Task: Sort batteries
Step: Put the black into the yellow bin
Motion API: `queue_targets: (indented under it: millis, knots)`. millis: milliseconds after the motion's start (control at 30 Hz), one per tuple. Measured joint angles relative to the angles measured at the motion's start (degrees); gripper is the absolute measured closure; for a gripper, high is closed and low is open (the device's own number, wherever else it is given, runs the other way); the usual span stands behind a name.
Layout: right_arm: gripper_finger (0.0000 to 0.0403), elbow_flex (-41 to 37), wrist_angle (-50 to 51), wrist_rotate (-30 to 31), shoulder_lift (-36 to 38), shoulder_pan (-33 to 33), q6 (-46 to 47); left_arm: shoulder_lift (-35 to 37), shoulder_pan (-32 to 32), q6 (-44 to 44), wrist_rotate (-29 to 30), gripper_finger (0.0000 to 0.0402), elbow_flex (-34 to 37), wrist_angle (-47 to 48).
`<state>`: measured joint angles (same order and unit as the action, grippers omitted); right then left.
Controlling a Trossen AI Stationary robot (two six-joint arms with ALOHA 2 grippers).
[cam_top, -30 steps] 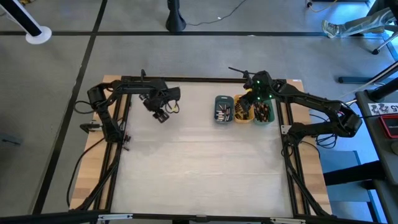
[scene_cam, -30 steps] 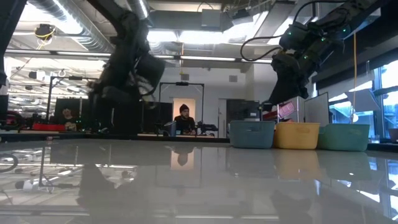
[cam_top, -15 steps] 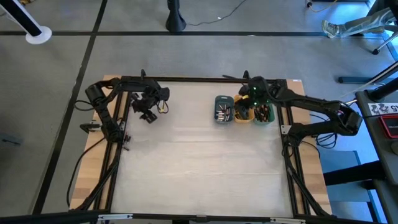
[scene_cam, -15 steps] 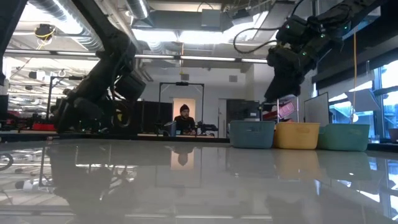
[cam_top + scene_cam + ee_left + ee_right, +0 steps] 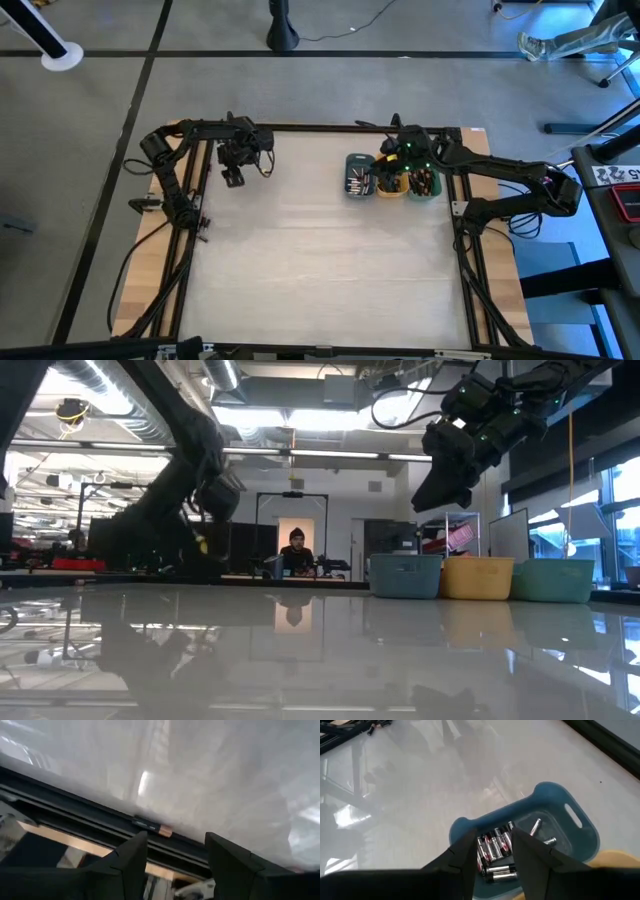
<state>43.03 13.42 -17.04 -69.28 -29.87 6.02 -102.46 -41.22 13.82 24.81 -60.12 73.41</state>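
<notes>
High view: left gripper (image 5: 232, 178) at table's far-left edge; right gripper (image 5: 374, 182) above slate-blue oblong plastic tray (image 5: 358, 176), beside orange tray (image 5: 393, 188) and green tray (image 5: 424, 183).

Left wrist view: fingers (image 5: 131, 860) parted, empty.

Right wrist view: fingers (image 5: 466, 851) parted, empty, over small silvery cylindrical batteries (image 5: 494, 851) lying in blue tray.

From my remote station I note both arms are matte black, with jointed links and black cables looped along them. The right arm (image 5: 500, 175) shows small green lights near its wrist. The gripper fingers (image 5: 230, 860) are dark, angular, flat-faced.
</notes>
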Motion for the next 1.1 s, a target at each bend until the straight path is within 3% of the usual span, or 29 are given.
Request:
queue_targets:
  millis: [167,333,500,700,1100]
  knots:
    - [0.0281,0.0,0.1,0.0,0.0,0.0,0.1,-8.4,-1.7,0.2,2.1,0.0213,0.0,5.1]
    - [0.0281,0.0,0.5,-0.1,0.0,0.0,0.8,-15.3,-2.8,0.6,8.0,0.0213,0.0,7.8]
    - [0.0281,0.0,1.3,-0.1,0.0,0.0,1.1,-15.8,-1.5,1.0,12.1,0.0213,-0.6,6.5]
    - [0.0281,0.0,1.3,0.0,0.0,-0.2,0.5,-15.8,-0.5,4.3,12.8,0.0211,-0.7,6.6]
    - [0.0281,0.0,1.7,1.0,-0.3,-0.1,-0.7,-15.8,2.6,10.4,12.9,0.0114,-0.7,6.3]
